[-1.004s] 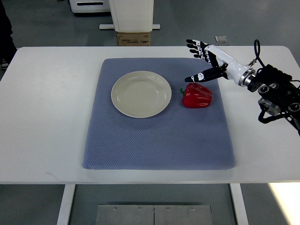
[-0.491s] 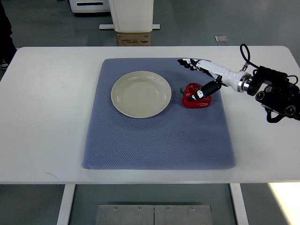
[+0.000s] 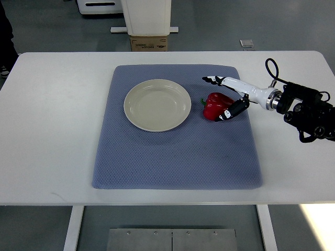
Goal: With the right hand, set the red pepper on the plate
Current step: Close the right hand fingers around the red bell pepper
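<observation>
The red pepper (image 3: 213,106) lies on the blue-grey mat (image 3: 172,157), just right of the empty cream plate (image 3: 132,93). My right hand (image 3: 215,98) reaches in from the right and straddles the pepper. Its long fingers (image 3: 212,80) stretch over the far side and its dark thumb (image 3: 227,113) sits against the near right side. The fingers are still spread and I cannot see them clamped on the pepper, which rests on the mat. The left arm is out of view.
The mat covers the middle of a white table (image 3: 52,130). A white pedestal and a cardboard box (image 3: 149,43) stand on the floor beyond the far edge. The right forearm with its black cabling (image 3: 309,110) hangs over the table's right side.
My right hand has dropped from above and behind the pepper to around it, fingers going over the far side and the thumb swinging to the near side. The pepper has hardly moved.
</observation>
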Controlling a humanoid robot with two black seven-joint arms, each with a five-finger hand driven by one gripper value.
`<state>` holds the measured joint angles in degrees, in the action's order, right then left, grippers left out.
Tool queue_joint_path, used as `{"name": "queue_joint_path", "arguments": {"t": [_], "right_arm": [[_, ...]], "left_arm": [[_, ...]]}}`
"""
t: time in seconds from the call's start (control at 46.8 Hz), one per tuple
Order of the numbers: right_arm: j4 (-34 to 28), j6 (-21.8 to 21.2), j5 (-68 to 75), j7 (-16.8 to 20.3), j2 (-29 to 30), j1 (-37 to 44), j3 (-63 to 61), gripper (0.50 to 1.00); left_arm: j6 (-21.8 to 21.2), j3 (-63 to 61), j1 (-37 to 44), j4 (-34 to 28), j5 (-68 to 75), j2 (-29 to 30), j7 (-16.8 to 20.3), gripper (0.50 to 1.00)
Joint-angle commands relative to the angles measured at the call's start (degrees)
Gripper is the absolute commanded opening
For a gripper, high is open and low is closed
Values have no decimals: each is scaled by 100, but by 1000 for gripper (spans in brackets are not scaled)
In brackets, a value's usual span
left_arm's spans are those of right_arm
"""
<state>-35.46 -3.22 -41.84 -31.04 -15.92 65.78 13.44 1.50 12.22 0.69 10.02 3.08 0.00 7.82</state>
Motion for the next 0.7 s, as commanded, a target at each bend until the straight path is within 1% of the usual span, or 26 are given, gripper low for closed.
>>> {"name": "queue_joint_path", "arguments": {"t": [0.0,0.171,0.32,0.427,0.512,0.555,0.619,0.683], "right_arm": [[13,14,0,1,1,5,97,958],[127,14,0,1,54,-4,246,943],[312,58,0,1,142,-21,308,897],[330,84,0,1,159,-21,308,860],[338,84,0,10,159,-21,308,809],[347,84,0,10,159,-21,308,801],[347,84,0,10,168,-21,308,774],[356,84,0,10,168,-21,308,763]], "left_arm": [[0,0,1,0,0,0,0,1000],[0,0,1,0,0,0,0,1000],[0,0,1,0,0,0,0,1000],[0,0,1,0,0,0,0,1000],[0,0,1,0,0,0,0,1000],[0,0,1,0,0,0,0,1000],[0,0,1,0,0,0,0,1000],[0,0,1,0,0,0,0,1000]]}}
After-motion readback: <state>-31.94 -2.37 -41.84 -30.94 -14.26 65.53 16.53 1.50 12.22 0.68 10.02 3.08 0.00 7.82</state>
